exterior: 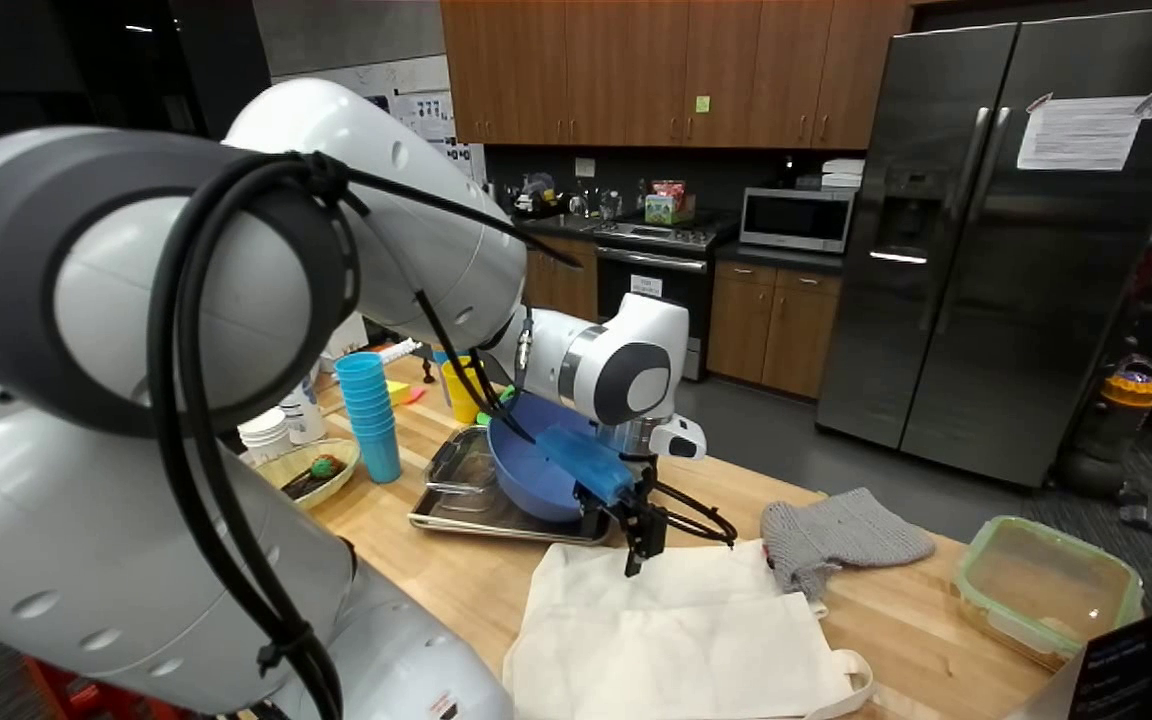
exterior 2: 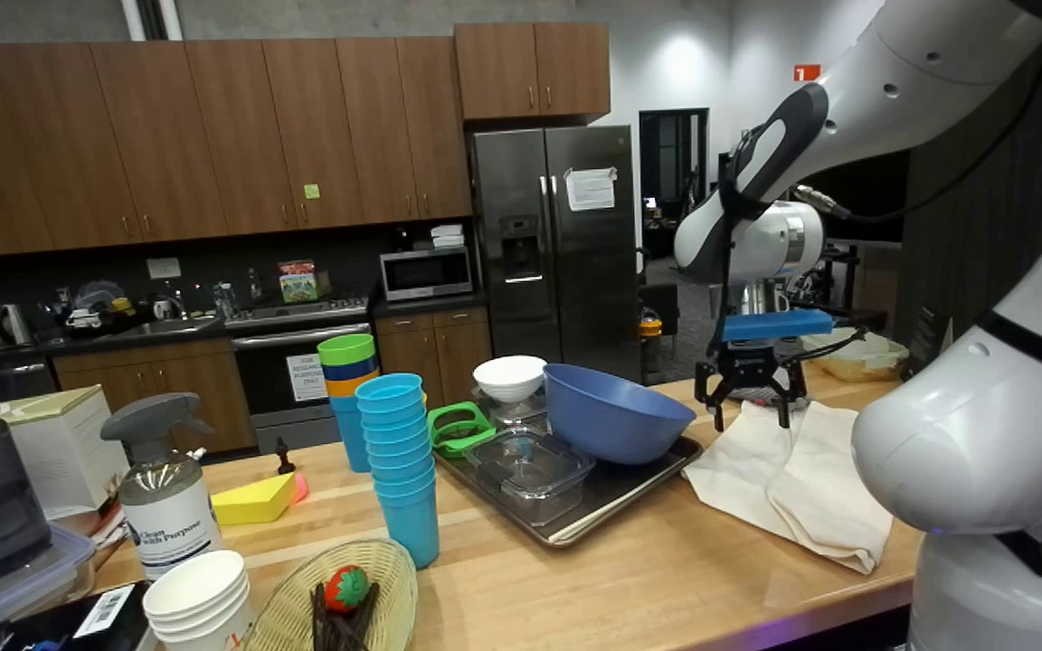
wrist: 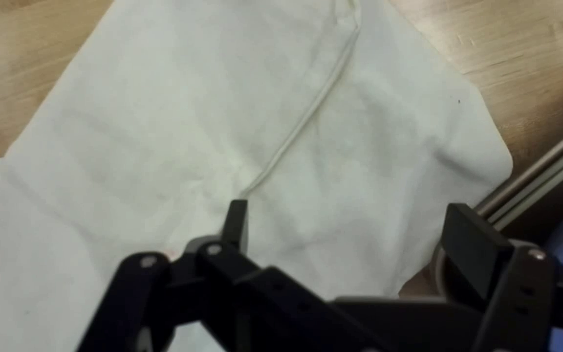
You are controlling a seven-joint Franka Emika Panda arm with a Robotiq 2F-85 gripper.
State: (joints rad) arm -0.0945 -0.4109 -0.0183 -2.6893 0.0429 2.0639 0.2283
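In the wrist view, the gripper (wrist: pixel 355 225) is seen along the lower part of the frame, its two fingers spread wide apart with nothing pinched between them. Most of that frame is filled by a cream canvas cloth (wrist: pixel 188 112), laid on a wooden tabletop (wrist: pixel 521 34); it is not touched by the fingertips. In an exterior view, the cloth is found at the bottom centre of the frame, a strap loop (exterior: pixel 864 675) shown at its lower right corner. Beside it, right of centre, a gray knitted cloth (exterior: pixel 841 535) is crumpled, and near the right edge a green-lidded container (exterior: pixel 1051 580) is placed. In an exterior view, a blue bowl (exterior 2: pixel 611 411) is tilted on a baking tray (exterior 2: pixel 616 497) near the centre; stacked blue cups (exterior 2: pixel 401 461) are stood upright left of it, near a woven basket (exterior 2: pixel 394 579).
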